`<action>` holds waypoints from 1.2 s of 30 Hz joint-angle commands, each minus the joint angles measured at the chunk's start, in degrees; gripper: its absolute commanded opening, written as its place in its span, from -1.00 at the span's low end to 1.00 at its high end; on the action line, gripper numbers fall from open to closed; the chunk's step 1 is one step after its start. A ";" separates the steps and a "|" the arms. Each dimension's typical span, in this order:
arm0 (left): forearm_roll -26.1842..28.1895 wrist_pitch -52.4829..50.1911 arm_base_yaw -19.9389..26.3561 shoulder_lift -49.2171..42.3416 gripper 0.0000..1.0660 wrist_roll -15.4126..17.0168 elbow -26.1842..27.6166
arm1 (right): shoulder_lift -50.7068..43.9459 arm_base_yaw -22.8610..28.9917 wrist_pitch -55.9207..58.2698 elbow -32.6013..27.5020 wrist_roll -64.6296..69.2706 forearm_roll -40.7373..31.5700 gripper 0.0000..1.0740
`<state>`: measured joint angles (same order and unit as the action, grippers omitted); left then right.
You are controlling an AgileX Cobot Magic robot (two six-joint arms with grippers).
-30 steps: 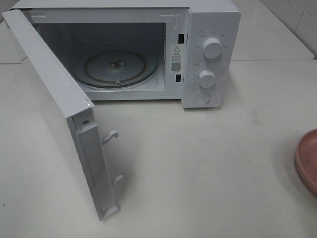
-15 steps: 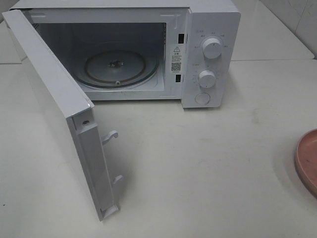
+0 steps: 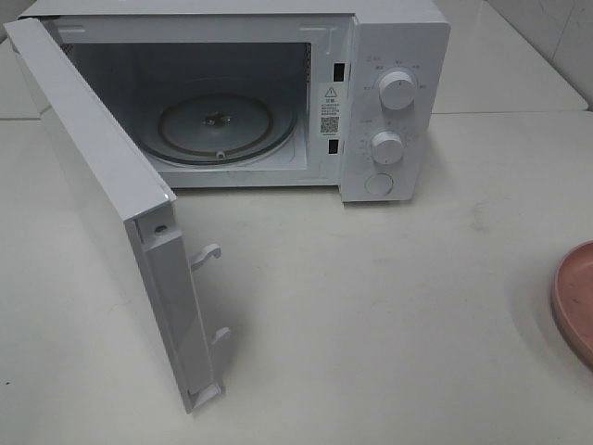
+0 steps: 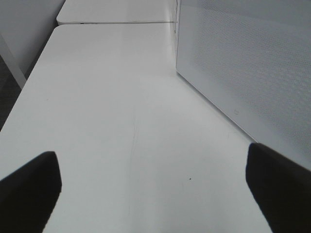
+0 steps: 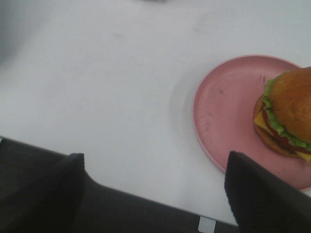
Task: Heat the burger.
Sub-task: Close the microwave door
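Note:
The burger (image 5: 286, 116), with a golden bun, green lettuce, cheese and tomato, sits on a pink plate (image 5: 223, 111) in the right wrist view. My right gripper (image 5: 155, 162) is open above the white table beside the plate, apart from it, with nothing between its dark fingers (image 5: 252, 189). In the left wrist view my left gripper (image 4: 153, 162) is wide open over bare table, next to the microwave door (image 4: 252, 73). From the high camera, neither gripper nor the burger shows, only the plate's edge (image 3: 576, 301) at the far right.
The white microwave (image 3: 389, 93) stands at the back with its door (image 3: 102, 195) swung open toward the front left. Its glass turntable (image 3: 218, 125) holds nothing. Two knobs (image 3: 397, 90) and a button are on its right panel. White table (image 3: 371, 315) lies between microwave and plate.
The pink plate's edge at the right looks slightly lighter than a second ago, as if a shadow moved off it. Nothing else has shifted but my right gripper.

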<state>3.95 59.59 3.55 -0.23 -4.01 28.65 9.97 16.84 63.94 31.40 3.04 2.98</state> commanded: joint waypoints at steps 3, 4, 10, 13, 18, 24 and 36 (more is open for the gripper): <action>-0.17 -0.06 0.00 -1.20 0.84 0.00 -0.11 | -4.98 -4.41 -4.53 -2.52 -0.69 0.06 0.42; -0.17 -0.06 0.00 -1.20 0.84 0.00 -0.11 | -6.36 -5.84 -4.53 -2.35 -0.80 -0.11 0.42; -0.17 -0.06 0.00 -1.20 0.84 0.00 -0.11 | -9.17 -8.88 -4.53 -2.35 -0.80 -0.23 0.42; -0.17 -0.06 0.00 -1.20 0.84 0.00 -0.11 | -11.86 -10.60 -4.53 -2.35 -0.80 -0.34 0.42; -0.17 -0.06 0.00 -1.15 0.84 0.00 -0.11 | -11.80 -10.83 -4.53 -2.35 -0.86 -0.34 0.42; -0.17 -0.06 0.00 -1.15 0.84 0.00 -0.11 | -11.80 -10.83 -4.53 -2.35 -0.86 -0.34 0.42; -0.17 -0.06 0.00 -1.15 0.84 0.00 -0.11 | -11.75 -10.83 -4.53 -2.35 -0.86 -0.34 0.42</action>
<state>3.95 59.59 3.55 -0.23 -4.01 28.65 -0.29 6.47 59.99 28.99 2.64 2.81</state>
